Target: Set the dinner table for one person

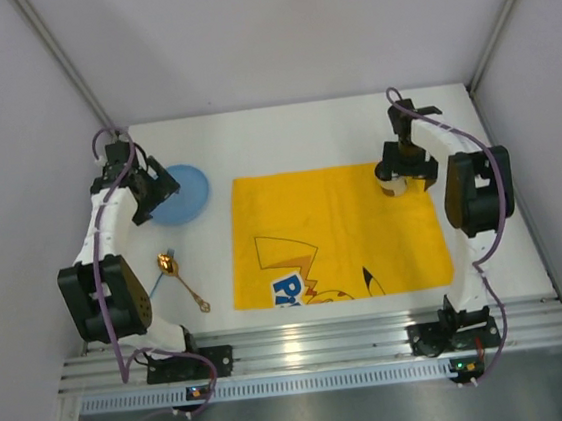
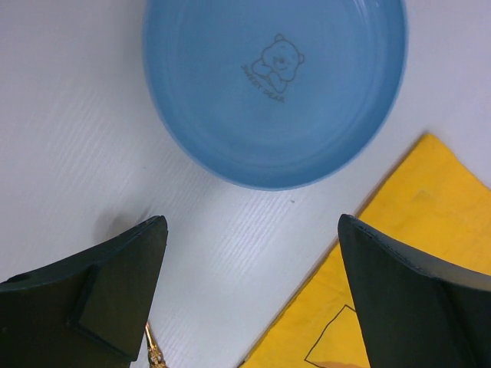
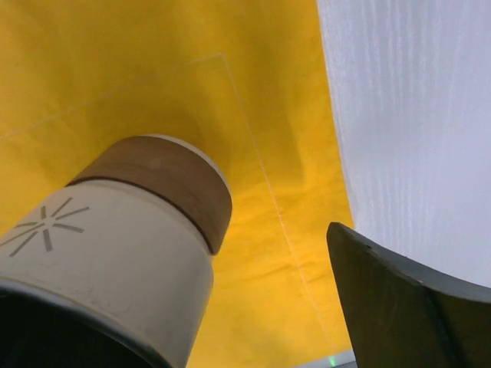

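Yellow cloth mat (image 1: 333,225) w/ blue-and-black cartoon print lies mid tabletop (image 1: 351,113), its near edge close to the rail (image 1: 315,343) where both arm bases are bolted. Tabletop itself: plain white, rectangular, carries everything.

Near-left, on bare white btwn L arm (image 1: 103,289) and mat: gold spoon (image 1: 184,284), lying flat, bowl end farther, handle pointing near-right, apart from mat.

Farther left: L jaws spread wide, nothing btwn them, over bare tabletop at near rim of blue plate (image 2: 276,92); no contact w/ plate seen. Plate sits flat on the white, just left of mat's far-left corner, small gap btwn. It has a faint bear drawing inside w/ text too small to read. Spoon handle tip peeks in at bottom of L wrist view.

Far right: R arm (image 1: 475,190) reaches over mat's far-right corner. The cup (image 3: 130,245) stands there on the mat: cream body, brown band at one end, grey starburst mark on side. R jaws spread across its wall, one finger in or over its mouth, the other outside. One finger is close against cup, contact can't tell. The other is clearly apart, yellow mat showing in the gap. Cup not pinched.
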Action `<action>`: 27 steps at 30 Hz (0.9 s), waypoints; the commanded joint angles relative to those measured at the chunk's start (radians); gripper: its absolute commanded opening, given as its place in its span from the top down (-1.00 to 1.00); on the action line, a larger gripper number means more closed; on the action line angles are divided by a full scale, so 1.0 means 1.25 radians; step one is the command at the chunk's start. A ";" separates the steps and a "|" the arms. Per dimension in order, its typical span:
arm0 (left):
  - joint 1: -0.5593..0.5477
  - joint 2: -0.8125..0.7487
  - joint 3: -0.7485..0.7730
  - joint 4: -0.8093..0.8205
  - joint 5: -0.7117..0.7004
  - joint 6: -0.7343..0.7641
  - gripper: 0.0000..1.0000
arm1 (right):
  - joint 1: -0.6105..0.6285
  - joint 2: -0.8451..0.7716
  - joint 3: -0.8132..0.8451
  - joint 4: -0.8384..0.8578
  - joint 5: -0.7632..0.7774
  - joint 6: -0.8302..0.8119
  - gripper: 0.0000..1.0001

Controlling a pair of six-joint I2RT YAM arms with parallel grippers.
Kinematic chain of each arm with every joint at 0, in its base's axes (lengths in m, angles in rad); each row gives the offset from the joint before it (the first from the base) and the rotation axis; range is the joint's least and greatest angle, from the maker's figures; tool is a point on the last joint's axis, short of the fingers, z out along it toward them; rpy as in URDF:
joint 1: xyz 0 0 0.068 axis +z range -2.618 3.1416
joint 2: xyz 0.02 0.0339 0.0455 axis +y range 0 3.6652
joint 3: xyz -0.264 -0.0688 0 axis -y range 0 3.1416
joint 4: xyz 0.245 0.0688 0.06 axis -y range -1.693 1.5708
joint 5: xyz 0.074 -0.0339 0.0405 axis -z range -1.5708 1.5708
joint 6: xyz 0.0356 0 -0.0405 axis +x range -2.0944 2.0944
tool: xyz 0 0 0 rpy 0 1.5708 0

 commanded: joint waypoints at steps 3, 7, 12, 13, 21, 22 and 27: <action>0.048 -0.011 -0.036 0.076 0.034 0.000 -0.95 | -0.007 -0.050 -0.040 0.032 0.012 0.015 -1.00; 0.077 0.001 -0.057 0.105 0.036 -0.001 -0.95 | -0.007 -0.119 -0.028 0.012 0.014 0.026 -0.99; 0.092 0.042 -0.064 0.142 0.070 0.001 -0.92 | -0.006 -0.249 -0.014 -0.042 -0.008 0.049 -0.99; 0.092 0.046 -0.065 0.146 0.068 0.001 -0.92 | -0.006 -0.265 -0.009 -0.052 -0.012 0.052 -1.00; 0.092 0.131 -0.078 0.196 0.056 0.002 -0.88 | -0.006 -0.428 -0.009 -0.149 -0.035 0.052 -0.99; 0.092 0.138 -0.082 0.222 0.059 0.002 -0.88 | -0.006 -0.443 -0.023 -0.153 -0.039 0.051 -1.00; 0.092 0.215 -0.062 0.222 0.058 -0.009 -0.84 | -0.006 -0.534 -0.079 -0.177 -0.050 0.055 -0.99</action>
